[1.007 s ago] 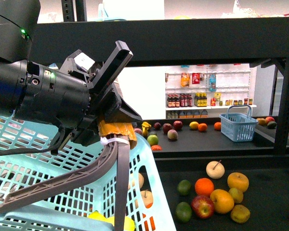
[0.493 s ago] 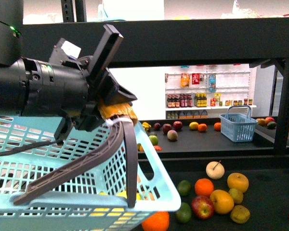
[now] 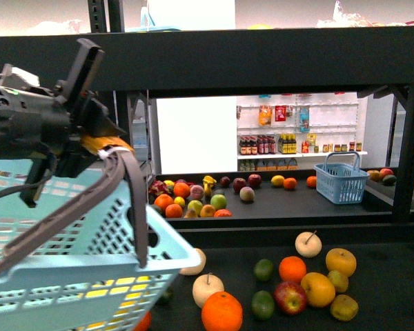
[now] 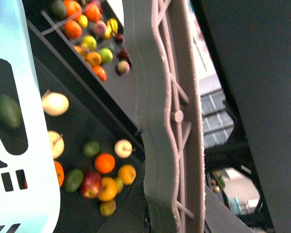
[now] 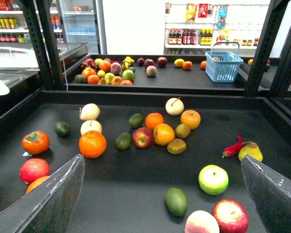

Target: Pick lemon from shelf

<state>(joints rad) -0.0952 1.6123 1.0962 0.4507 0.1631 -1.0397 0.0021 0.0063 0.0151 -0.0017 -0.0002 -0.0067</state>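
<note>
The shelf (image 3: pixel 262 62) is a black metal rack with flat black decks; its lower deck also shows in the right wrist view (image 5: pixel 126 194). A small bright yellow roundish fruit, seemingly the lemon (image 3: pixel 278 180), lies far back on the rear deck beside an orange; it also shows in the right wrist view (image 5: pixel 179 62). My left gripper (image 3: pixel 102 148) is shut on the grey basket handle (image 3: pixel 134 207), holding the light blue basket (image 3: pixel 69 276) up at the left. The handle crosses the left wrist view (image 4: pixel 165 121). My right gripper (image 5: pixel 165 194) is open and empty above the lower deck.
The lower deck holds several loose fruits: an orange (image 5: pixel 92 143), a cream apple (image 5: pixel 174 106), orange-yellow fruits (image 5: pixel 163 134), a green avocado (image 5: pixel 176 201), a red chilli (image 5: pixel 233 147). A small blue basket (image 3: pixel 341 181) stands on the rear deck. A black upright (image 3: pixel 407 152) is at right.
My left arm has swung left with the basket, which has moved away to the left. More fruit on the lower and rear decks has come into view.
</note>
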